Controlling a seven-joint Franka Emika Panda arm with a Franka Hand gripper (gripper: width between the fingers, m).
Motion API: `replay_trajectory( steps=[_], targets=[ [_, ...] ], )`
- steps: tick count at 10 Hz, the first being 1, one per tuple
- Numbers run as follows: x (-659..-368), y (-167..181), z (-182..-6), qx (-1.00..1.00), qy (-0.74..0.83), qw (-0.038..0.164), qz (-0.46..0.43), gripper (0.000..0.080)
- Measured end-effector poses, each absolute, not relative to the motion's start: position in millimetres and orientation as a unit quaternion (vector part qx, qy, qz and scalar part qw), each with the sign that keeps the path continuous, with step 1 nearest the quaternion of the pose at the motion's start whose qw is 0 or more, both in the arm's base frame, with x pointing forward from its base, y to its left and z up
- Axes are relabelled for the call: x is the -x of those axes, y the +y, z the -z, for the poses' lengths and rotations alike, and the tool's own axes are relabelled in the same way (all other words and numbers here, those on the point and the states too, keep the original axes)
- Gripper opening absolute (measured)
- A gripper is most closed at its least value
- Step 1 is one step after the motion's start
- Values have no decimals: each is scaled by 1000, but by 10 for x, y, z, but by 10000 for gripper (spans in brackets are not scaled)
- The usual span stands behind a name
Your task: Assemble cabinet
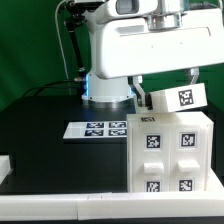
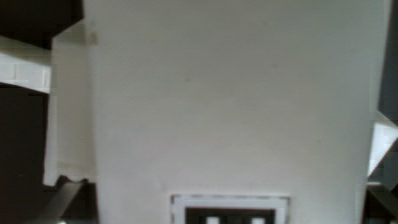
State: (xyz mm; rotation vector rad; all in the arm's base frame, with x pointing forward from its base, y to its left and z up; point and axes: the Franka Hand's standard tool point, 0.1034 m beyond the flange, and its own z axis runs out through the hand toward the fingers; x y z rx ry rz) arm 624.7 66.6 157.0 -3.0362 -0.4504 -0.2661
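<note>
A green backdrop (image 1: 30, 45) hangs behind a black worktop (image 1: 50, 150), whose near edge has a pale border. At the exterior view's far left, a small white block (image 1: 5, 165) sits on the worktop, cut off by the picture's edge. Further right, near the middle, the marker board (image 1: 100, 128) lies flat with its two rows of tags, just in front of the base of the white arm (image 1: 125, 45). The arm's bulky upper part fills the top centre and reaches down toward the exterior view's right.

The hand (image 1: 142, 100) shows below the arm, close above the cabinet's upper rear corner. Its fingers are apart, with a small white panel held between them.

The cabinet (image 1: 170, 150) stands on the worktop at the exterior view's right, just beside the marker board and well apart from the white block. Its facing side shows two tall doors side by side, each with two black-and-white tags, and another tag sits nearer its top edge. Above its far right corner the small white panel (image 1: 185, 97) with one tag sits tilted. Whether it touches the cabinet cannot be made out.

In the wrist view a plain white face (image 2: 222, 100) fills almost the whole picture, with one tag (image 2: 228, 212) partly cut off, and dark worktop showing on either side
</note>
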Motion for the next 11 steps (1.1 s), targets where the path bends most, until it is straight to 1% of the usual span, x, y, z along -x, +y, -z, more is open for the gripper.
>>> replay_trajectory(
  steps=[3, 7, 11],
  targets=[
    [-6247, 667, -1570, 986, -136, 31, 86, 554],
    [-6227, 701, -1563, 992, 77, 50, 82, 555],
    [-6221, 706, -1560, 969, 226, 75, 69, 555]
  ],
)
